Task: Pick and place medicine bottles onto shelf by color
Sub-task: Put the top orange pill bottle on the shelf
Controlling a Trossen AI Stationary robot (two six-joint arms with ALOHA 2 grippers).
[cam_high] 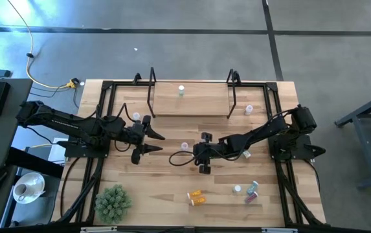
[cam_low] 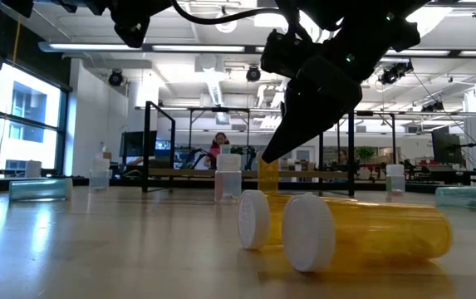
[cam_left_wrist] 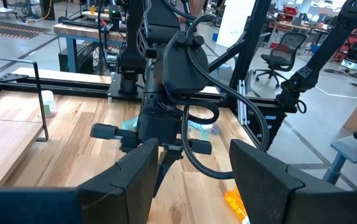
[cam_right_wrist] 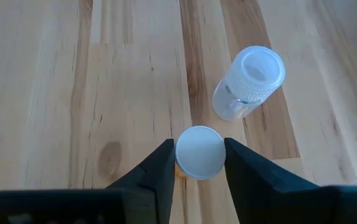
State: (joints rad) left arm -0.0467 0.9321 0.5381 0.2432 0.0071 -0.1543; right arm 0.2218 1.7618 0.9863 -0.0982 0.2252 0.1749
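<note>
My right gripper [cam_right_wrist: 199, 149] is at mid-table [cam_high: 197, 154], shut on a small orange medicine bottle with a white cap [cam_right_wrist: 199, 152]. A whitish bottle [cam_right_wrist: 248, 83] stands upright just beyond it, apart. My left gripper [cam_high: 158, 143] hangs open above the table to the left, with nothing between its fingers [cam_left_wrist: 190, 180]. The shelf [cam_high: 191, 103] runs along the far edge; one bottle [cam_high: 181, 90] stands on it and another [cam_high: 249, 109] stands at its right end. My right gripper pinches the white cap's rim [cam_right_wrist: 179, 149] between its two fingers [cam_right_wrist: 159, 165], one on each side. The fingers slant down from the table's right. The bottle stands upright beneath them, its orange body [cam_low: 268, 176] reaching down to the tabletop.
Two orange bottles [cam_high: 197, 197] lie on their sides near the front edge, large in the low view [cam_low: 362, 228]. More bottles [cam_high: 252, 191] sit at the front right, and a teal one [cam_high: 245, 154] lies under my right arm. A green spiky plant ball [cam_high: 112, 202] sits front left.
</note>
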